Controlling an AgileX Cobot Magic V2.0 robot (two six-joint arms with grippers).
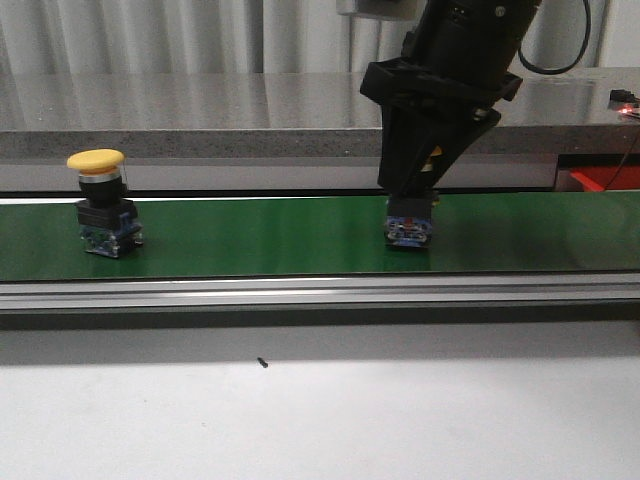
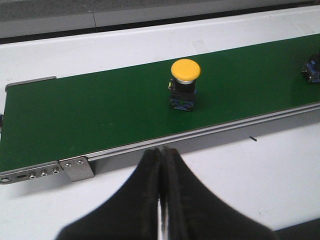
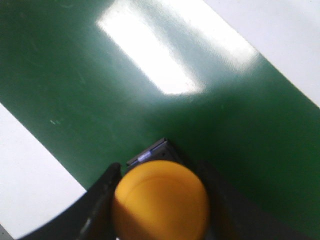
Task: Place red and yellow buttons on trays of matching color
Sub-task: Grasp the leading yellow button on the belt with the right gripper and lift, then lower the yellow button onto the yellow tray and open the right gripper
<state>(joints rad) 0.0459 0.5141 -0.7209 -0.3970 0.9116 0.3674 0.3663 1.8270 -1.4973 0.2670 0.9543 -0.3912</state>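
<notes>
On a green belt [image 1: 250,240], the right end effector [image 1: 411,205] straddles a yellow-capped button [image 3: 160,205], fingers close on both sides; whether they grip yet cannot be told. A second yellow button [image 1: 102,203] stands well apart. The left end effector [image 2: 161,165], pressed together, waits over the white worktop [image 2: 250,175]. No trays show.

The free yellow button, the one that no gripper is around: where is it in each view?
Front view: yellow button at far left on the green belt.
Left wrist view: mid-frame, beyond the shut left gripper.
Right wrist view: not in it; another button there.
Shared landmark: the green belt.
</notes>
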